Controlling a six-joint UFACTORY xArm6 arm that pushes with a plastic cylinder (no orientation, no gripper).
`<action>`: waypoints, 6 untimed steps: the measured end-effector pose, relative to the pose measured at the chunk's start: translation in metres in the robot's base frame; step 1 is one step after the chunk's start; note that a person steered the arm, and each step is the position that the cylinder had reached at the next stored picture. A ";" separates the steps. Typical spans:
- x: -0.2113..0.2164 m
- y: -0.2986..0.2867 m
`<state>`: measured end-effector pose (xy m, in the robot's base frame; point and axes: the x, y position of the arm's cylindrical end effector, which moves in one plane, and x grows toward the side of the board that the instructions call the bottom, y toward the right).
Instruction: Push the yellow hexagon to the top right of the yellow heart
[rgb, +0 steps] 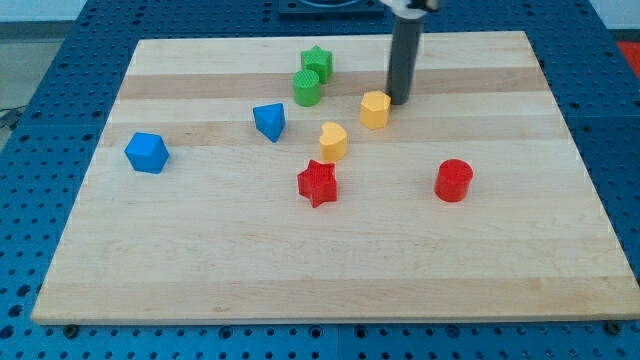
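Observation:
The yellow hexagon (374, 109) sits on the wooden board, up and to the right of the yellow heart (333, 141), with a small gap between them. My tip (398, 102) rests on the board just to the right of the hexagon, at its upper right edge, very close or touching.
A green star (317, 62) and a green cylinder (307, 87) stand near the view's top. A blue triangular block (269, 121) and a blue cube (146, 152) lie to the left. A red star (317, 182) sits below the heart, a red cylinder (453, 180) at the right.

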<state>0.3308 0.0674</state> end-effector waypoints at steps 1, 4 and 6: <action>0.010 -0.044; 0.017 -0.104; 0.054 -0.124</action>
<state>0.3843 -0.0561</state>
